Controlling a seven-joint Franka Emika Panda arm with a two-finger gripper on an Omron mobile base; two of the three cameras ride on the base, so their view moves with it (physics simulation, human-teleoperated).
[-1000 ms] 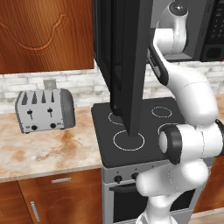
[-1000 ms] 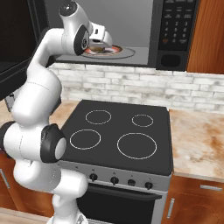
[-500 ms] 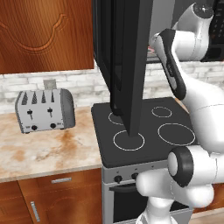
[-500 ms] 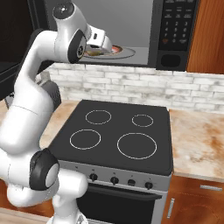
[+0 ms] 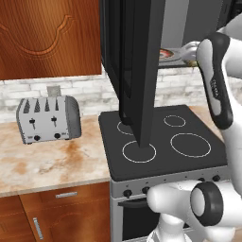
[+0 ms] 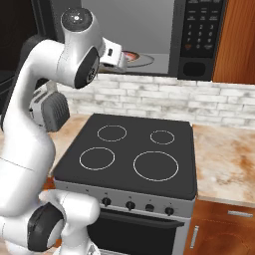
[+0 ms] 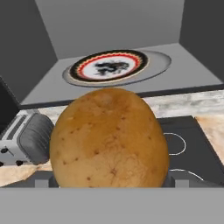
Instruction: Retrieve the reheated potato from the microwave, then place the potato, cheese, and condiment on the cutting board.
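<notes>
Left base view: microwave (image 5: 142, 71) with door swung wide open over the stove (image 5: 160, 142); toaster (image 5: 47, 118) on the counter (image 5: 47, 165) at 9 o'clock from the stove.

Right base view: gripper (image 6: 119, 57) just in front of the microwave opening, at 9 o'clock from the plate (image 6: 137, 57).

Hand view: potato (image 7: 109, 138) very close, sitting between the gripper jaws, which stand wide and appear closed on its sides. Plate inside the grey cavity at 12 o'clock from the potato, apart from it.

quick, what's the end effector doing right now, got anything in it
End effector: closed on the potato, held just outside the open microwave.
</notes>
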